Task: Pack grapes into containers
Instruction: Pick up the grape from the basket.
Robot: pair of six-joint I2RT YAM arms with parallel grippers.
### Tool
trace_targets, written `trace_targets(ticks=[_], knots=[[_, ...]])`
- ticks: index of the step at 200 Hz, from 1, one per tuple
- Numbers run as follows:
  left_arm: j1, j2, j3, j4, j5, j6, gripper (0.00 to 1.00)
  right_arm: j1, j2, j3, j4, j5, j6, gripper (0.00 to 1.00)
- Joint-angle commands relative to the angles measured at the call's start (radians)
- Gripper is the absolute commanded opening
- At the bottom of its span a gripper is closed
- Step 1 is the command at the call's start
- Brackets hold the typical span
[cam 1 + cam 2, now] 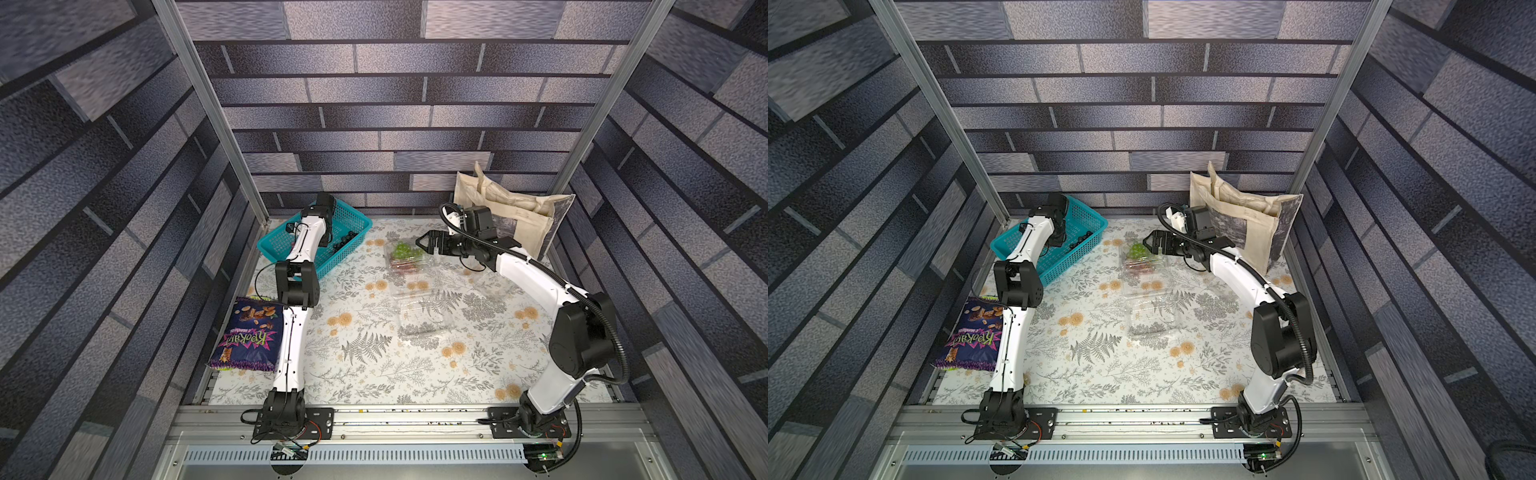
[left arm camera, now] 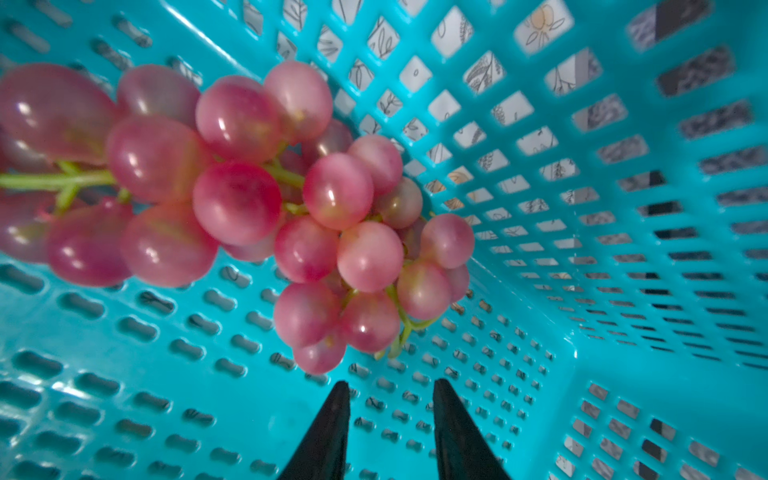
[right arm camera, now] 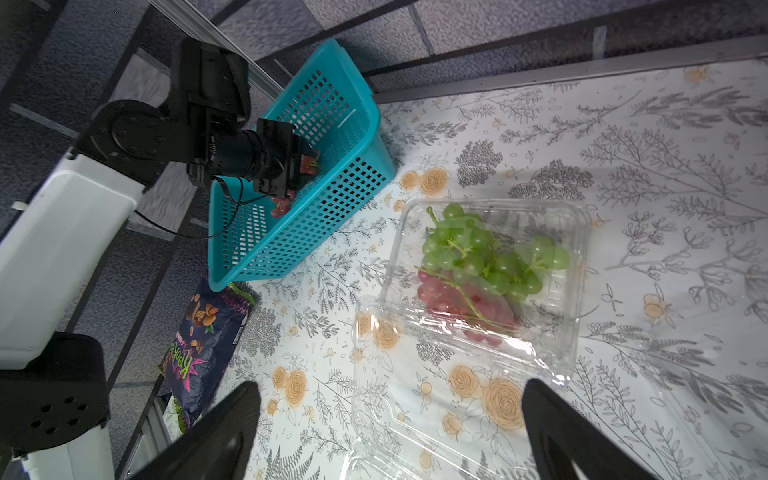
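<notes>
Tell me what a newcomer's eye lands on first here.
The red grapes fill the left wrist view, inside the teal basket just ahead of the left gripper, its fingers apart. Toward the far middle of the table, green grapes lie over a second red bunch in an open clear container, the right gripper wide open near it. A purple snack bag lies at the table's left edge.

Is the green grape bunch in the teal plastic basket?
No, the green grape bunch lies in a clear plastic clamshell box with red grapes.
</notes>
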Motion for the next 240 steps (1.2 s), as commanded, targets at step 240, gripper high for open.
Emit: trace_targets(ticks=[240], knots=[[0.024, 0.058, 0.009, -0.018, -0.032, 0.02, 0.34, 0.072, -0.016, 0.091, 0.094, -0.064, -0.051, 1.0]])
